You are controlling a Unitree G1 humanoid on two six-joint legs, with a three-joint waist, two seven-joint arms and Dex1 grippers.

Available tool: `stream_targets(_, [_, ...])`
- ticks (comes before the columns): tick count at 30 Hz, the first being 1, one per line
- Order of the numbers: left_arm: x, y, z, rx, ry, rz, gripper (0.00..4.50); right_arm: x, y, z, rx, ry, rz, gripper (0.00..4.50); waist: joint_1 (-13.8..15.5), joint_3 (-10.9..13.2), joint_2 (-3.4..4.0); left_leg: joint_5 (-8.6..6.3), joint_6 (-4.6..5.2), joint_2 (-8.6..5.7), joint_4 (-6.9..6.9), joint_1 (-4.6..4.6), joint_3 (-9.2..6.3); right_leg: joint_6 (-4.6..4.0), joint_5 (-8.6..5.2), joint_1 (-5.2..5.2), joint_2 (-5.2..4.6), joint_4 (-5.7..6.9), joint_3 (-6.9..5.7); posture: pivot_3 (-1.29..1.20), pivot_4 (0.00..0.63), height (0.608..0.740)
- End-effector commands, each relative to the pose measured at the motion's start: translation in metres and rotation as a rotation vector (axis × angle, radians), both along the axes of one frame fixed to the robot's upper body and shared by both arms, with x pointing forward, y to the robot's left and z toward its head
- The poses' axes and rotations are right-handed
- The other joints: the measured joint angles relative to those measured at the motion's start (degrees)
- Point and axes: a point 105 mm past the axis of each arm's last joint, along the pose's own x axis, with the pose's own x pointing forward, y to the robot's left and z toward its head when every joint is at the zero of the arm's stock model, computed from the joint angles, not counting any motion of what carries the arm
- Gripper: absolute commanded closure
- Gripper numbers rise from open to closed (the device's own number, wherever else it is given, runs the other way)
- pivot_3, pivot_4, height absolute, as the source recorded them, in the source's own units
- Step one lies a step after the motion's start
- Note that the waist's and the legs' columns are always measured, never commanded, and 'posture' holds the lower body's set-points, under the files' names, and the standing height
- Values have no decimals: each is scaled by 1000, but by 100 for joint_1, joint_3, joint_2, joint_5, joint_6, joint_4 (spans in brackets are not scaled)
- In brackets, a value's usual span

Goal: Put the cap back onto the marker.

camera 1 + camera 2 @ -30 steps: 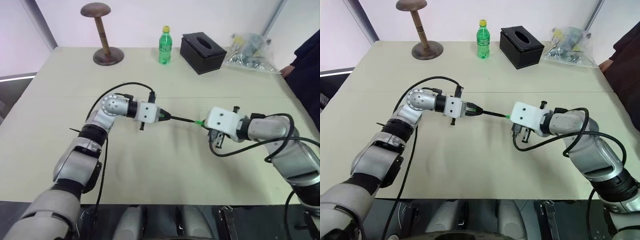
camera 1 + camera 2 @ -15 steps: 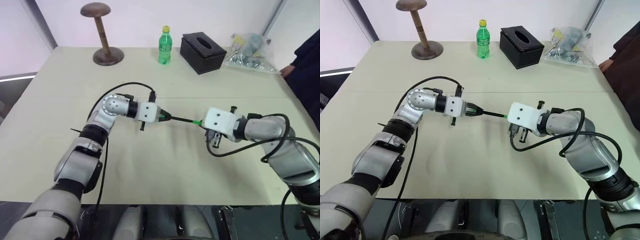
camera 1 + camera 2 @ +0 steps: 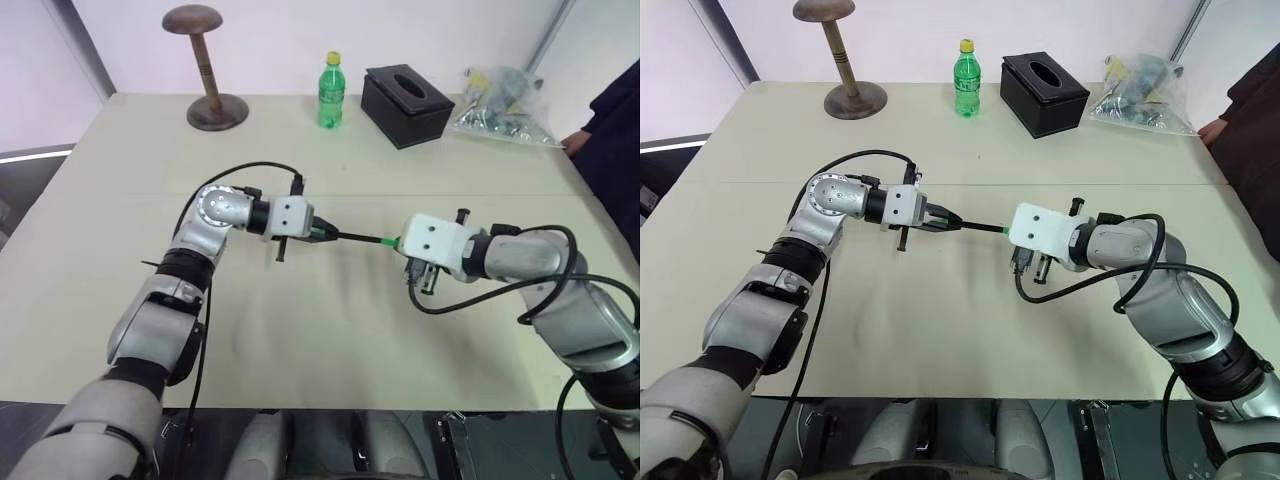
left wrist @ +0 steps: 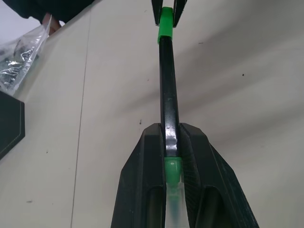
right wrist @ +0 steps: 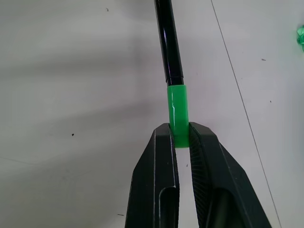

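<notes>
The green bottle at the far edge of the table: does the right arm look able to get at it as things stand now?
Probably not: the right gripper is shut on the marker, which meets the cap held by the left gripper. The green bottle stands far across the table.

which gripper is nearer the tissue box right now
Right. The right gripper, shut on the marker, sits just below the black tissue box; the left gripper, holding the cap, is farther left.
</notes>
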Motion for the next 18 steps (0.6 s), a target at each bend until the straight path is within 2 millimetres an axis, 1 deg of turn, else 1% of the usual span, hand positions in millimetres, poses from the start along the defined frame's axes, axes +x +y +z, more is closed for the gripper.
stream_targets(1, [-6, -14, 9, -7, -48, -68, 4500, -8, 23, 26, 23, -114, 102, 4458, -2, 0, 0, 0, 0, 0, 0, 0, 0, 0, 0, 0, 0, 0, 0, 0, 150, 740])
stream_targets(7, [-11, -16, 8, 32, -90, -121, 4500, -15, 32, 27, 19, -99, 155, 4458, -1, 0, 0, 0, 0, 0, 0, 0, 0, 0, 0, 0, 1, 0, 0, 0, 150, 740])
stream_targets(12, [-10, -13, 6, 75, -128, -133, 4500, -18, 31, 25, -3, -86, 175, 4458, 6, 0, 0, 0, 0, 0, 1, -1, 0, 0, 0, 0, -1, 0, 0, 0, 150, 740])
stream_targets(18, [-8, -13, 6, 87, -132, -129, 4500, -18, 30, 25, -14, -82, 174, 4458, -3, 0, 0, 0, 0, -1, 1, -1, 0, 0, 0, 0, 0, 0, 0, 0, 150, 740])
